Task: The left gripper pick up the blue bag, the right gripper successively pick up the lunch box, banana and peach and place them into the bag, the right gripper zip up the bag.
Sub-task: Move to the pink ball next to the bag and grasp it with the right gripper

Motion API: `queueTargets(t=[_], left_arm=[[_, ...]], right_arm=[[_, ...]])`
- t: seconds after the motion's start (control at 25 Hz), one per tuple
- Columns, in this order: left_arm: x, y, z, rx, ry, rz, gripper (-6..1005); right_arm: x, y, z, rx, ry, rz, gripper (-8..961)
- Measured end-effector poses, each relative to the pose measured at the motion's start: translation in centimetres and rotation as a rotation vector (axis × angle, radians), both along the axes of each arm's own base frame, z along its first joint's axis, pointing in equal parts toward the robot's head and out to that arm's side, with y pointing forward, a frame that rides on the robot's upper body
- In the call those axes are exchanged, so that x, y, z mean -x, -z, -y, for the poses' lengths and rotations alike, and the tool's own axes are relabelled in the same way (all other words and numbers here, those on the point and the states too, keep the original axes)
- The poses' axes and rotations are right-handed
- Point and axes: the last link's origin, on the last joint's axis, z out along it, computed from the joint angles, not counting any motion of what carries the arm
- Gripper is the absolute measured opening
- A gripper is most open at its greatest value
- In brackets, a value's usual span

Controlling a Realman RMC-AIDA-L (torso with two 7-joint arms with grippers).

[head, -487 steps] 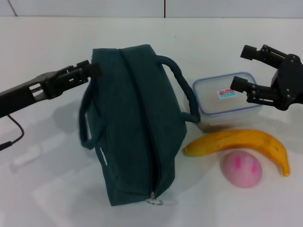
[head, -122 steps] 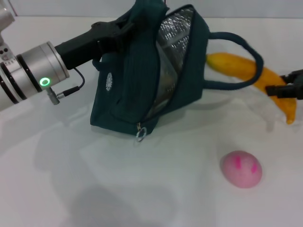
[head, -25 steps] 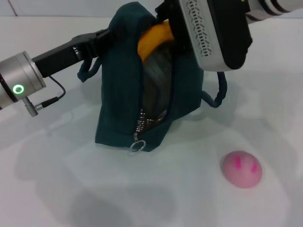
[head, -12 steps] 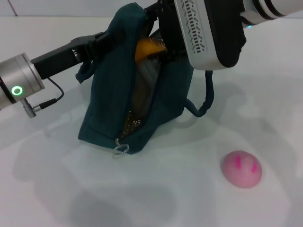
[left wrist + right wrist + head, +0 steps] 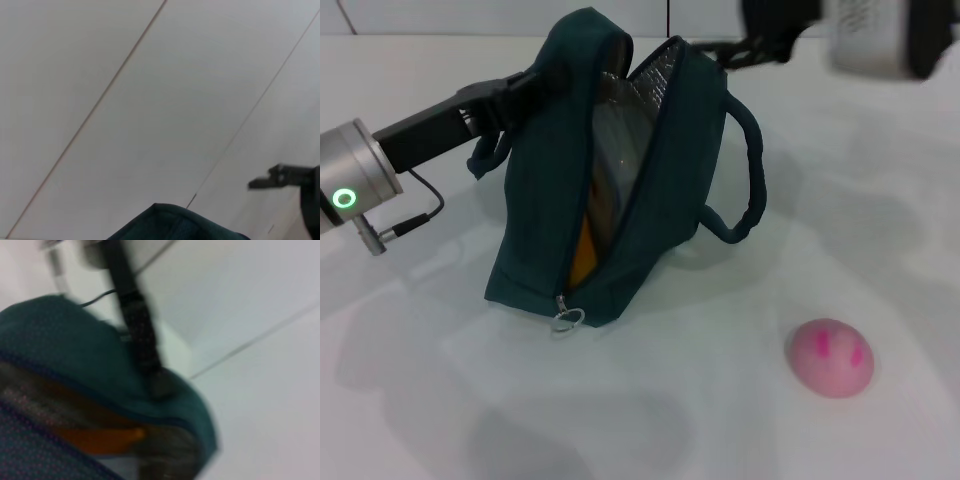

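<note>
Since half a second ago the right arm has pulled up and away from the bag mouth, and the banana (image 5: 582, 252) has dropped from the opening down inside, showing as a yellow strip through the gap near the zipper end.

The right gripper (image 5: 752, 47) now sits at the top edge of the head view, just above the bag's far rim; it holds nothing that can be seen, but blur hides how far its fingers are spread. The left gripper (image 5: 510, 92) comes in from the left on its silver arm and is clamped on the upper fabric of the blue bag (image 5: 665, 190), holding that side up.

The bag rests on a plain white table (image 5: 650, 420), with a pale wall behind. It is dark teal with silver foil lining, its mouth gaping upward. Its long axis runs from the ring pull (image 5: 567, 320) nearest the robot back and to the right. One loop handle (image 5: 744, 175) hangs off its right side.

The peach (image 5: 831, 356) lies on the table well apart, right of the bag.
</note>
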Motion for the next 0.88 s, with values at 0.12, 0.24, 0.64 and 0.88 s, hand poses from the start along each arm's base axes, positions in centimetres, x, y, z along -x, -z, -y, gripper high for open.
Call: queueTargets(t=[0.12,0.24,0.64,0.88], left_arm=[[0.4,-0.3,0.1,-0.014,-0.013,0.007,40],[0.7,-0.6,0.2,-0.028,-0.027,0.015,40],[0.6,-0.6,-0.2,-0.123,0.005,-0.021,40],[0.8,-0.2,-0.2,-0.161,0.010,-0.050,40]], right_arm=[[-2.2,-2.5,0.6,0.020,0.068,-0.144,734],[-4.4,-4.2,1.5,0.079,0.132,-0.230,732],[-15.5,-7.3,6.9,0.366,0.351,-0.616,727],[-20.8,-4.8,9.8,0.430,0.489,-0.660,726]])
